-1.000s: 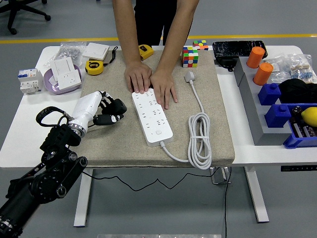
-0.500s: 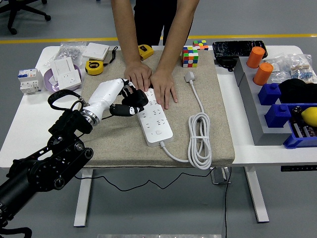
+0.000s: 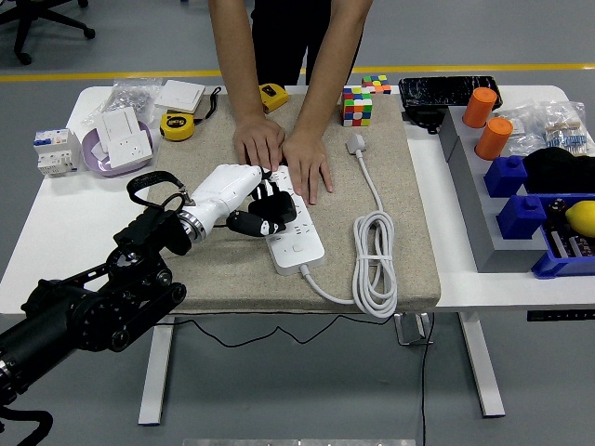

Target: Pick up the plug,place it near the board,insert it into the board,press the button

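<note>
Our left hand (image 3: 253,206) sits over the middle of the white power strip (image 3: 286,219), its black fingers (image 3: 271,211) closed around a black plug over the strip's socket face. The plug's blocky body shows between the fingers and thumb. The right arm is not in view.

The strip's own plug (image 3: 357,144) lies on the burlap mat (image 3: 223,269), well apart from our hand on its far right side, beyond the strip. Its white cable (image 3: 376,269) runs from there to a loose coil to the right of our hand and then into the strip's near end. We judge the black plug already picked up, so the fingers over the strip suggest the placing or inserting step.

A person's two hands (image 3: 284,153) press flat on the far end of the strip, just beyond our fingertips. We read this as a brace: it stops the strip sliding or tipping under a downward push.

The strip's switch (image 3: 297,247) lies just nearer than our fingers, uncovered. The short gap to the person's hands leaves little margin; any forward drift risks contact.
</note>
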